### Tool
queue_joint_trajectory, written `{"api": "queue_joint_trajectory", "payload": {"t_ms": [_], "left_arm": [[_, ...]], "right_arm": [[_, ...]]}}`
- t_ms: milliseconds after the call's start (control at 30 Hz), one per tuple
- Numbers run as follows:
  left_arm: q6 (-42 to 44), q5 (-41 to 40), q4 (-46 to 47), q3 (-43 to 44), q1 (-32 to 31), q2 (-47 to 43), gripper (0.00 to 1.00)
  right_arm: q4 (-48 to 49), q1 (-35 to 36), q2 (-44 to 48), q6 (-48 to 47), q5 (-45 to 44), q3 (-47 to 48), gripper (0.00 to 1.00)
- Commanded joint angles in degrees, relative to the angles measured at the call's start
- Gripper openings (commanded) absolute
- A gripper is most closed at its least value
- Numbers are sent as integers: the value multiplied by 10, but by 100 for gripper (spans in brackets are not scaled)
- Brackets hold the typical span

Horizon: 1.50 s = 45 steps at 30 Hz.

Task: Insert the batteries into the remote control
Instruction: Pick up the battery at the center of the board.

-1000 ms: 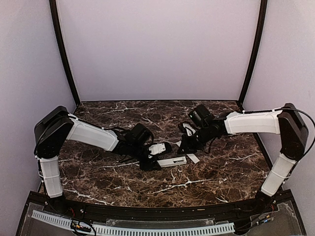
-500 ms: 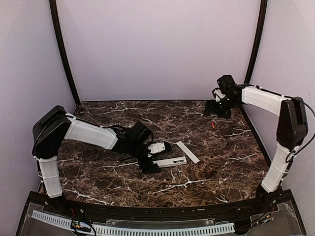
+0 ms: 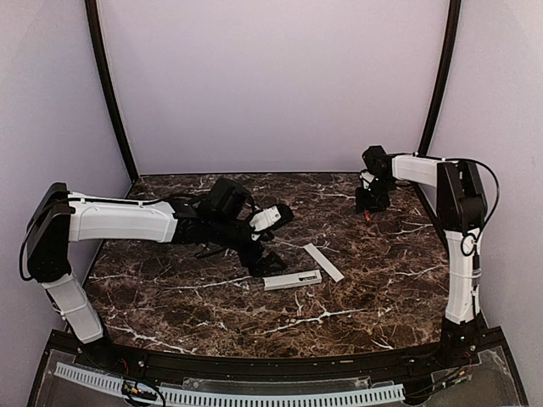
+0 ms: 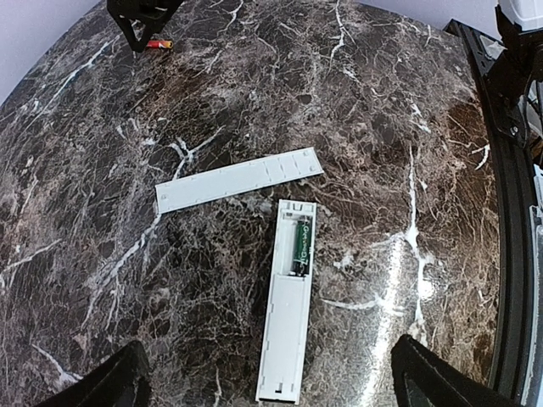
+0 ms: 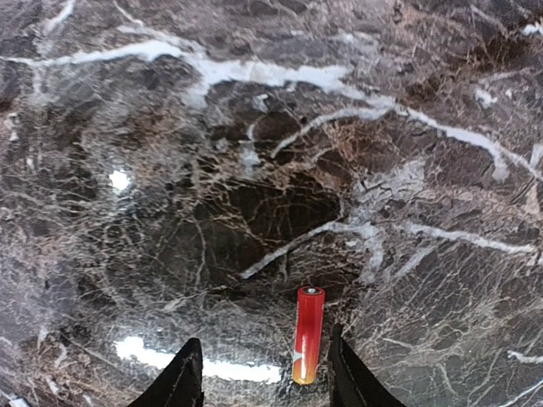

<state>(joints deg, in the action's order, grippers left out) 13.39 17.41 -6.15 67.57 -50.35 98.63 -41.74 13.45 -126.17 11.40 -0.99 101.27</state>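
The right end effector (image 5: 263,356) hangs spread open over the far right of the counter (image 5: 127,127), grasping nothing. A red battery (image 5: 308,333) lies flat in the gap between its fingers, just beside one finger and well apart from the other. From the right wrist, the battery's long axis runs away from the fingers, square to the line on which they shut, so I judge a straight close would pinch it across its thin body once the tool drops and centres a little. From above, the same battery (image 3: 366,217) sits just near of that tool, well apart from everything else, so the right arm is plainly the nearer one. The left end effector (image 4: 270,343) is likewise released, held above the remote control (image 4: 288,322) at mid-counter. The remote lies recess-up, with a green-labelled cell (image 4: 299,248) already in the end of the recess. The cover strip (image 4: 240,180) lies flat beside that end, angled across.
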Motion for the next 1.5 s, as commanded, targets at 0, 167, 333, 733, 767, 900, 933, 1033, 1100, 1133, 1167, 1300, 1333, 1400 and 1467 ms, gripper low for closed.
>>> {"api": "queue_joint_trajectory", "payload": {"t_ms": [0,167,333,733,767,900,933,1033,1100,1133,1167,1300,1333,1400,1467], "left_arm": [[-18,6,-27,6,3,-16,99],[-14,9,-26,9,3,-14,99],[-11,2,-35,8,3,-16,99],[-16,-36,-48,9,3,-13,99],[-21,-38,-47,9,3,-14,99],[-51,-53,-46,9,5,-15,99],[-59,-63,-44,7,8,-15,99],[-115,-81,-27,-5,24,-16,99],[-159,-100,-16,-17,31,-17,99],[-171,-114,-8,-20,37,-20,99],[-190,-119,-5,-30,41,-22,99],[-226,-140,22,-59,46,-45,99],[-229,-148,30,-67,47,-53,99],[-233,-161,35,-72,51,-61,99],[-228,-166,32,-73,56,-65,99]], "right_arm": [[-21,1,-23,-11,-27,21,47],[-24,0,-40,-18,-38,20,37],[-20,0,-36,-24,-33,7,24],[-30,-2,-35,-60,-31,5,0],[-30,-2,-32,-64,-29,3,0],[-31,-1,-13,-77,-21,-10,0],[-30,-1,-4,-82,-12,-13,0],[-16,13,39,-116,29,-39,0],[2,31,83,-159,77,-70,0],[14,49,107,-183,119,-91,0],[31,68,135,-209,147,-116,0],[94,153,231,-315,236,-214,0],[103,176,242,-344,238,-231,0],[104,217,251,-394,225,-250,0],[98,247,251,-426,210,-254,0]]}}
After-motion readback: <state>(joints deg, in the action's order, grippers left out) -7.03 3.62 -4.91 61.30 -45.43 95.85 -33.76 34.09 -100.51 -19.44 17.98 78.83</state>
